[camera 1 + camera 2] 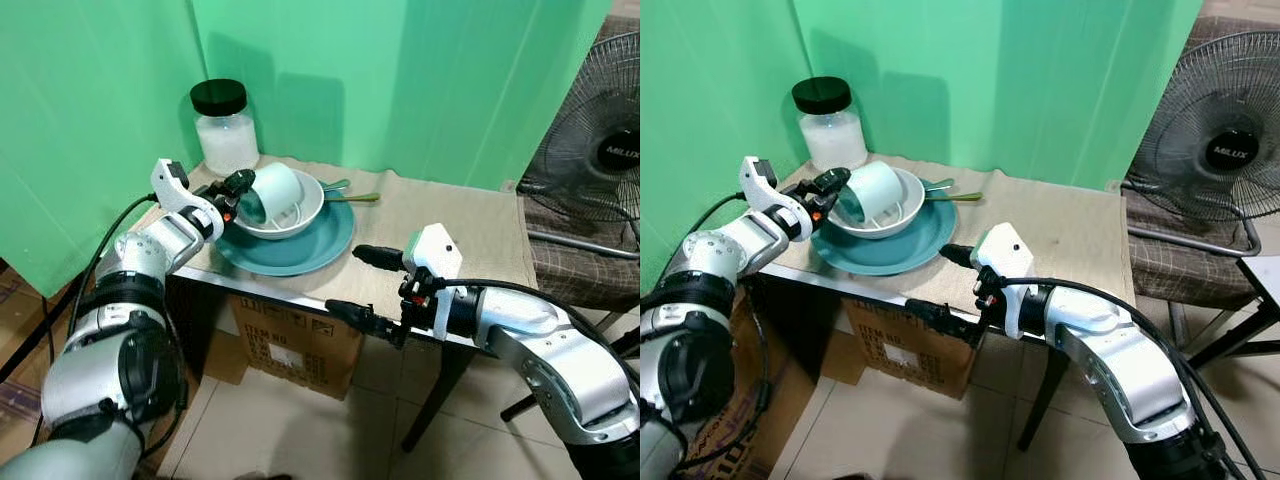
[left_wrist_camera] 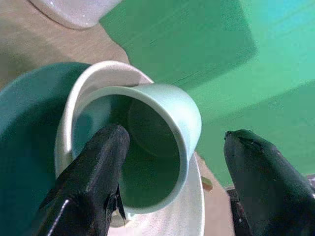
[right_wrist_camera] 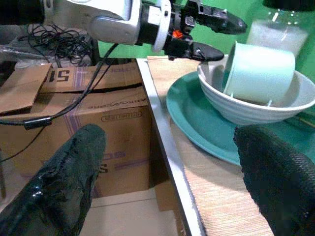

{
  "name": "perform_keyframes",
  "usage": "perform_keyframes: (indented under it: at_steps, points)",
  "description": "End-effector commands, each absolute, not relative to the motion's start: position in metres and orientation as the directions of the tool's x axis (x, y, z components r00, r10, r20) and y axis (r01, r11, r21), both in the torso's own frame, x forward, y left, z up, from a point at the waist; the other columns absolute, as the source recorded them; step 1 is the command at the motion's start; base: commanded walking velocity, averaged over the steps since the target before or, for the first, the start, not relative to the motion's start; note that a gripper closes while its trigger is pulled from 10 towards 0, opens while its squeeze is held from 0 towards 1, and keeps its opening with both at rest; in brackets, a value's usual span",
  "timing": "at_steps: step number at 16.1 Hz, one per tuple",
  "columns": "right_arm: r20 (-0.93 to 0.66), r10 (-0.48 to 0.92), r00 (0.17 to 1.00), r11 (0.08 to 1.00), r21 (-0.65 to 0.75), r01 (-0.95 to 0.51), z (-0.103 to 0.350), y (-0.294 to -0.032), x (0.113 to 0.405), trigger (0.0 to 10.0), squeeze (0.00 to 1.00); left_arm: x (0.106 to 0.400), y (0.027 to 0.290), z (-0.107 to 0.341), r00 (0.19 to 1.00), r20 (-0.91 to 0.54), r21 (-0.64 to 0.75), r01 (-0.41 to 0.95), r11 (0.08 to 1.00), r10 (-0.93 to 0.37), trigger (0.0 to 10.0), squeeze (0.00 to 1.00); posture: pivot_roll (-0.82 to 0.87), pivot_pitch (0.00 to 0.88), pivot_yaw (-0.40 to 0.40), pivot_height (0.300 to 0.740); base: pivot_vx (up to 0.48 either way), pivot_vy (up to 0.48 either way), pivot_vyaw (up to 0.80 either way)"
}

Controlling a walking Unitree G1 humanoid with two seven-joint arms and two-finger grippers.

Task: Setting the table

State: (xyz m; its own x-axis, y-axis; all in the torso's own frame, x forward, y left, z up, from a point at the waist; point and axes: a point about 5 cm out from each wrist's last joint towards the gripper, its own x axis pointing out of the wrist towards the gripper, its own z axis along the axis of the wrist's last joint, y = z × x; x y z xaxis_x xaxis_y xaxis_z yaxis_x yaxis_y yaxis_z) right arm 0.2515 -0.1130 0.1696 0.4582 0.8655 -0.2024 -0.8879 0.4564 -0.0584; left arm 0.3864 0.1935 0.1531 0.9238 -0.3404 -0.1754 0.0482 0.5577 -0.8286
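Cup (image 1: 272, 193) lying on its side in the white bowl (image 1: 300, 216), mouth turned toward the left gripper (image 1: 236, 196). Bowl sitting on the teal plate (image 1: 310, 247), plate resting on the woven mat over the small table (image 1: 470, 225), toward its left end. Left gripper at the cup's rim, fingers spread — one black finger (image 2: 96, 177) just inside the mouth, the other (image 2: 263, 177) outside and apart from the wall, not closed on anything. To the right of the bowl, a spoon (image 1: 355, 197) with its handle sticking out past the plate. Behind the plate at the table's back corner, a glass jar (image 1: 225, 128) with a black lid, filled with something white. Right gripper (image 1: 365, 287) near the front edge of the table, to the right of the plate, fingers wide apart and holding nothing — one over the mat, the other out past the table edge. Under the table, a cardboard box (image 1: 300, 345). Off the table's right end, a fan (image 1: 600, 150).
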Motion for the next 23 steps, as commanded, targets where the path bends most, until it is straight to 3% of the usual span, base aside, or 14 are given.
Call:
perform_keyframes:
  at_steps: [1, 8, 9, 11, 23]
  points:
    - [-0.214, 0.864, 0.455, 0.454, -0.058, -0.889, 0.169, -0.113, 0.248, 10.0, 0.0, 0.389, 0.194, 0.157, 0.925, -0.184, -0.824, 0.039, 0.565, -0.333, 10.0, 0.0, -0.13, 0.0, 0.05, 0.74, 0.0, 0.0, 0.0]
    - [-0.225, 0.859, 0.46, 0.461, -0.051, -0.886, 0.169, -0.114, 0.241, 10.0, 0.0, 0.392, 0.188, 0.156, 0.913, -0.206, -0.804, 0.048, 0.593, -0.353, 10.0, 0.0, -0.15, 0.021, 0.068, 0.74, 0.0, 0.0, 0.0]
    - [-0.226, 0.858, 0.461, 0.463, -0.051, -0.885, 0.169, -0.114, 0.241, 10.0, 0.0, 0.393, 0.187, 0.157, 0.912, -0.202, -0.804, 0.054, 0.592, -0.358, 9.2, 0.0, -0.16, 0.024, 0.071, 0.74, 0.0, 0.0, 0.0]
    - [-0.228, 0.855, 0.467, 0.469, -0.05, -0.882, 0.17, -0.115, 0.24, 10.0, 0.0, 0.393, 0.182, 0.154, 0.906, -0.215, -0.804, 0.048, 0.593, -0.364, 0.0, 0.0, -0.16, 0.026, 0.075, 0.74, 0.0, 0.0, 0.0]
    - [-0.226, 0.86, 0.457, 0.46, -0.04, -0.887, 0.171, -0.113, 0.239, 10.0, 0.0, 0.393, 0.182, 0.153, 0.906, -0.201, -0.807, 0.062, 0.587, -0.372, 0.0, 0.0, -0.16, 0.029, 0.078, 0.74, 0.0, 0.0, 0.0]
